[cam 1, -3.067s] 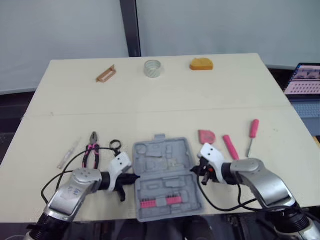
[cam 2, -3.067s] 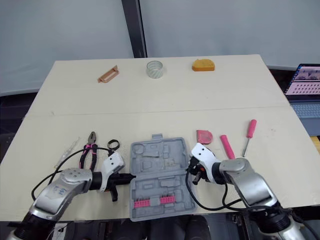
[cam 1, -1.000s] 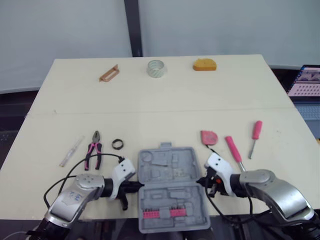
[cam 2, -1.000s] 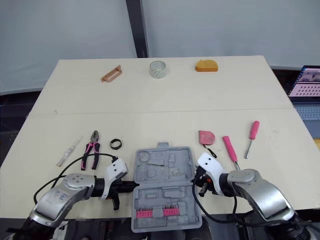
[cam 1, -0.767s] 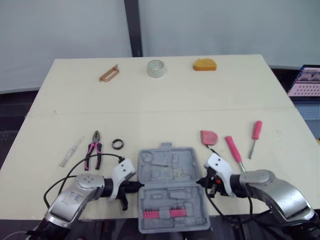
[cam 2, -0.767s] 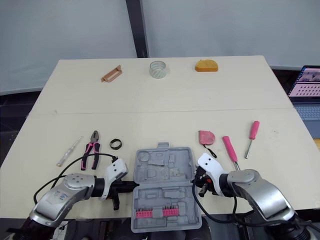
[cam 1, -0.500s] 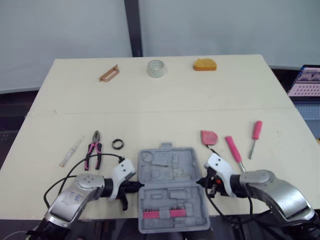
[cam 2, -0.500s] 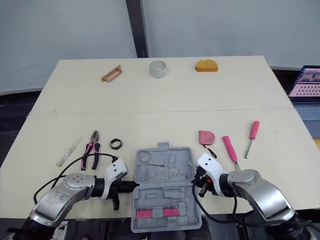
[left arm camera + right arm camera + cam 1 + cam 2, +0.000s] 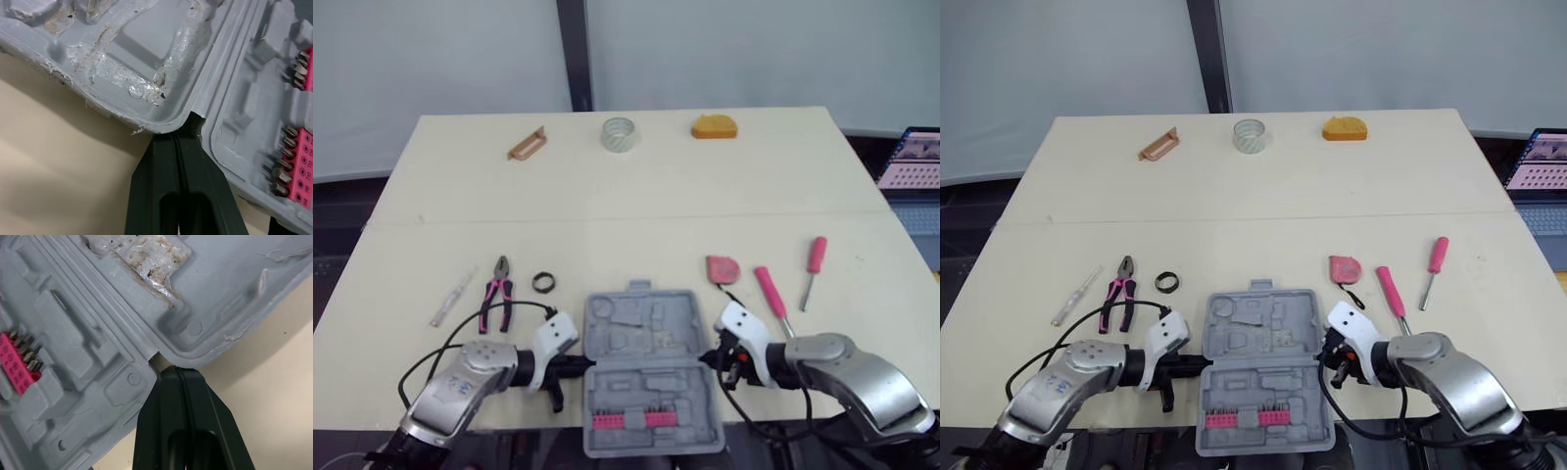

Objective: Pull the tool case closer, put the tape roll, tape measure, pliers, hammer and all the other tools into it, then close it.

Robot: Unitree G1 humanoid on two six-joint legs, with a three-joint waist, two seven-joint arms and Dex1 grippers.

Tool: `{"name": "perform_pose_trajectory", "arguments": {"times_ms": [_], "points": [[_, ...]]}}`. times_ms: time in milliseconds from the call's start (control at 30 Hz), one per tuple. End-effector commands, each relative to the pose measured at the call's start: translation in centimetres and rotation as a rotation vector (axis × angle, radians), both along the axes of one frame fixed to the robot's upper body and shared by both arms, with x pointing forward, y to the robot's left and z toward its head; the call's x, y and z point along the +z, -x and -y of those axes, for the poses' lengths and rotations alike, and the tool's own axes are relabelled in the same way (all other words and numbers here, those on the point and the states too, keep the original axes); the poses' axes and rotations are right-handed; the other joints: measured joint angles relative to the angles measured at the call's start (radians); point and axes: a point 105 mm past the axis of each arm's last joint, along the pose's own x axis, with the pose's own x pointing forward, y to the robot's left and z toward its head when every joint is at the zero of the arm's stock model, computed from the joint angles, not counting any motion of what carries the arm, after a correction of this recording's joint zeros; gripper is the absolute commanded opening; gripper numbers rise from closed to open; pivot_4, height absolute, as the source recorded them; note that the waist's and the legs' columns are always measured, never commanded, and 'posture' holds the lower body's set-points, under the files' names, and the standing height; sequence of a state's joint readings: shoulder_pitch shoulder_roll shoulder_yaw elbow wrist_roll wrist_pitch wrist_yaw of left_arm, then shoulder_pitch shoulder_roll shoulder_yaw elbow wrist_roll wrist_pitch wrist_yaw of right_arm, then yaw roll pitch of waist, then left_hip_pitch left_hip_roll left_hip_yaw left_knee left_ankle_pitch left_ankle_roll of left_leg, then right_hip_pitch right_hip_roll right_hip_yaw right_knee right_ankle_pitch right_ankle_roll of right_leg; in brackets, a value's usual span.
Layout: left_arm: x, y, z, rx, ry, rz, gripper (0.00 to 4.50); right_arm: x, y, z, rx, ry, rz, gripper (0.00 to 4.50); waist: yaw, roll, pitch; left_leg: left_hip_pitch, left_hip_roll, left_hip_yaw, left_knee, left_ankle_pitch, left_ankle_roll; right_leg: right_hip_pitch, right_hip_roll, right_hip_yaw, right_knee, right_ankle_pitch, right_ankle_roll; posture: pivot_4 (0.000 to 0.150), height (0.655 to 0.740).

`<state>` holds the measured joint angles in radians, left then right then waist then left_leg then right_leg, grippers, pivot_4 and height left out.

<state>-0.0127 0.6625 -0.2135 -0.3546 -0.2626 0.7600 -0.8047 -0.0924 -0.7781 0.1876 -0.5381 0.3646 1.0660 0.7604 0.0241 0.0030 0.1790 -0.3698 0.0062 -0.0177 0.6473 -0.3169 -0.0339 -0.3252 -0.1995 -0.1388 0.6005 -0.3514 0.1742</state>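
Left end effector and right end effector, both clenched empty, flank one open tool case at its hinge notches, by the table's near edge. One pliers lies left and one screwdriver right. The middle band is open.

Tool case right of pliers

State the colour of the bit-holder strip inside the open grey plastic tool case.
Pink bit-holder strip, clearest in the left wrist view.
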Motion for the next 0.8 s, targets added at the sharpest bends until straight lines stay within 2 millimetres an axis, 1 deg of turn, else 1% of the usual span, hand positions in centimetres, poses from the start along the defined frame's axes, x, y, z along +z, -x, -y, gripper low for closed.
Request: {"name": "perform_pose_trajectory", "arguments": {"times_ms": [33, 267, 333, 433, 467, 500, 533, 600, 667, 767, 800], "points": [[-0.2, 0.8, -1.2, 0.006, -0.025, -0.031, 0.03, 0.8, -0.3, 0.8, -0.017, 0.011, 0.046, 0.00, -0.001, 0.000, 0.000, 0.000, 0.000, 0.000, 0.000, 0.000, 0.000, 0.000, 0.000, 0.000, 0.000, 0.000, 0.000, 0.150, 0.7400], [0.6, 0.7, -3.6, 0.039, -0.065, -0.014, 0.03, 1.1, -0.5, 2.4, -0.040, 0.033, 0.054, 0.00, 0.000, 0.000, 0.000, 0.000, 0.001, 0.000, 0.000, 0.000, 0.000, 0.000, 0.000, 0.000, 0.000, 0.000, 0.000, 0.150, 0.7400], [1.9, 0.0, -4.6, 0.079, -0.046, 0.031, 0.03, 1.7, -0.5, 3.0, -0.049, 0.031, 0.066, 0.00, 0.000, -0.001, 0.000, 0.000, 0.001, 0.001, 0.000, 0.000, 0.000, 0.000, 0.001, 0.000, 0.000, 0.000, 0.000, 0.150, 0.7400], [5.7, -1.3, -5.4, 0.131, 0.071, 0.198, 0.03, 3.3, -0.5, 3.7, -0.047, -0.001, 0.107, 0.00, 0.002, -0.003, 0.002, -0.001, 0.002, 0.001, 0.000, 0.000, 0.000, -0.001, 0.001, 0.000, 0.000, 0.000, 0.000, 0.150, 0.7400], [6.9, -1.5, -5.6, 0.139, 0.108, 0.250, 0.03, 3.7, -0.4, 3.9, -0.040, -0.010, 0.122, 0.00, 0.002, -0.003, 0.002, -0.001, 0.002, 0.001, 0.001, 0.000, 0.000, -0.001, 0.001, 0.000, 0.000, 0.000, 0.000, 0.150, 0.7400], [8.0, -1.3, -5.7, 0.132, 0.144, 0.304, 0.03, 4.0, -0.3, 4.0, -0.038, -0.017, 0.135, 0.00, 0.002, -0.004, 0.002, -0.001, 0.002, 0.001, 0.001, 0.000, 0.000, -0.001, 0.001, 0.000, 0.000, 0.000, 0.000, 0.150, 0.7400], [8.8, -1.0, -5.8, 0.123, 0.168, 0.336, 0.03, 4.2, -0.3, 4.2, -0.036, -0.019, 0.146, 0.00, 0.002, -0.004, 0.002, -0.001, 0.002, 0.001, 0.001, -0.001, 0.000, 0.000, 0.001, 0.000, -0.001, 0.000, 0.000, 0.150, 0.7400], [9.7, -0.1, -6.4, 0.128, 0.190, 0.368, 0.03, 4.7, 0.2, 4.5, -0.025, -0.035, 0.160, 0.00, 0.002, -0.004, 0.002, -0.001, 0.002, 0.001, 0.000, -0.001, 0.000, 0.000, 0.002, 0.000, -0.002, 0.000, 0.000, 0.150, 0.7400], [9.9, 1.7, -7.2, 0.129, 0.187, 0.367, 0.03, 5.6, 0.7, 4.6, -0.007, -0.073, 0.196, 0.00, 0.000, -0.004, 0.002, -0.001, 0.003, 0.001, 0.000, -0.001, 0.000, 0.000, 0.002, 0.000, -0.003, 0.000, 0.000, 0.150, 0.7400], [9.4, 3.9, -8.0, 0.144, 0.177, 0.342, 0.85, 6.0, 1.6, 5.1, 0.015, -0.098, 0.244, 0.00, 0.001, -0.005, 0.002, 0.000, 0.005, 0.003, 0.000, -0.003, 0.000, 0.000, 0.004, 0.001, -0.004, 0.000, 0.000, 0.150, 0.7400], [9.0, 4.6, -8.3, 0.146, 0.164, 0.333, 1.29, 5.8, 1.7, 5.4, 0.012, -0.083, 0.249, 0.00, 0.002, -0.005, 0.002, 0.000, 0.005, 0.004, 0.000, -0.003, 0.000, 0.000, 0.005, 0.001, -0.005, 0.001, 0.000, 0.150, 0.7400]]}}
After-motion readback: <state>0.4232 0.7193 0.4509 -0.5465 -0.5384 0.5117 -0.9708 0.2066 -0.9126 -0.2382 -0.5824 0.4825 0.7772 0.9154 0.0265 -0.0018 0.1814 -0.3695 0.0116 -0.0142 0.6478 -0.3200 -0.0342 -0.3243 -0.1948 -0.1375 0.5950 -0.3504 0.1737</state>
